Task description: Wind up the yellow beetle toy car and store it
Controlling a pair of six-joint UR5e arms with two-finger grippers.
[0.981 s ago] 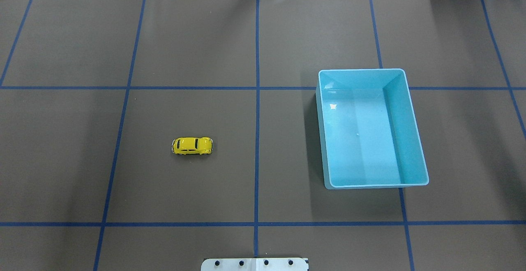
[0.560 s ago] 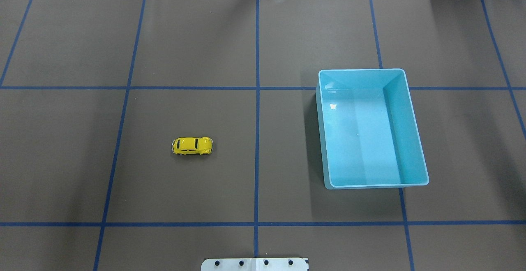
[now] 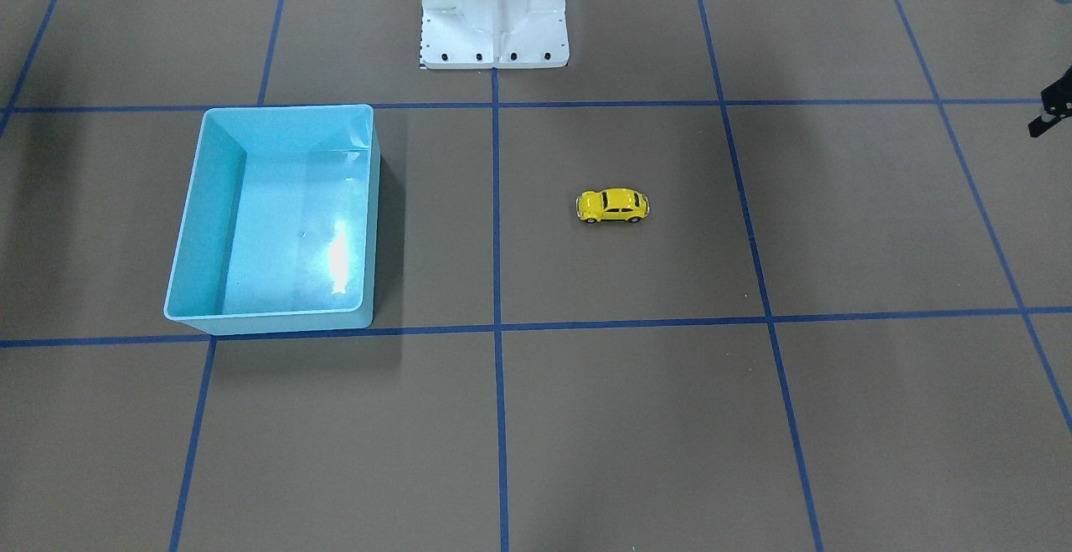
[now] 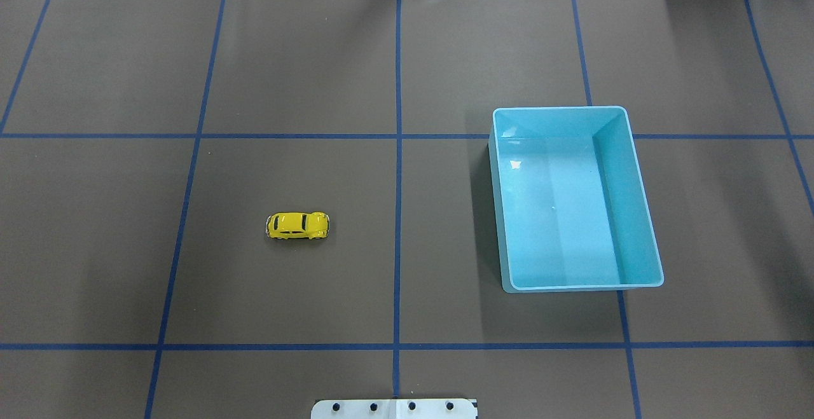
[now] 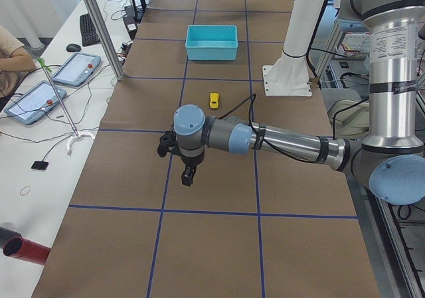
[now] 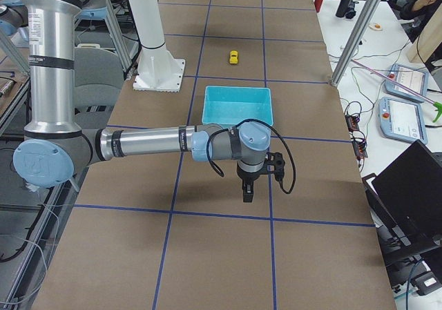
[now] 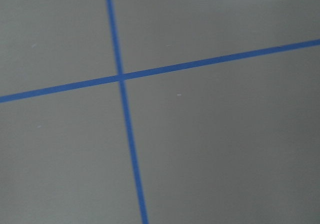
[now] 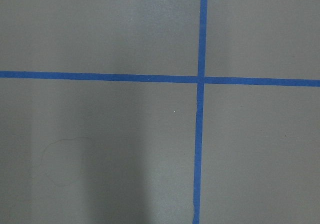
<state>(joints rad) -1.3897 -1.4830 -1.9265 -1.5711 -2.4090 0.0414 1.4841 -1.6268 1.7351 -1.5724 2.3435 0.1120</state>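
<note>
The yellow beetle toy car (image 4: pixel 297 226) stands on its wheels on the brown mat, left of the centre line, also seen as the car (image 3: pixel 612 205), (image 5: pixel 214 99), (image 6: pixel 234 56). The light blue bin (image 4: pixel 626 203) sits empty on the right half, its rim (image 3: pixel 268 314) untouched. My left gripper (image 5: pixel 188 177) hangs over the mat well short of the car, toward the table's left end. My right gripper (image 6: pixel 246 192) hangs past the bin (image 6: pixel 238 106), toward the right end. I cannot tell whether either is open or shut. Both wrist views show only mat and tape.
Blue tape lines divide the mat into a grid. The white robot pedestal (image 3: pixel 494 16) stands at the table's near-robot edge (image 4: pixel 394 408). A side bench with tablets (image 5: pixel 76 69) and a person's arm (image 5: pixel 13 54) runs along the far edge.
</note>
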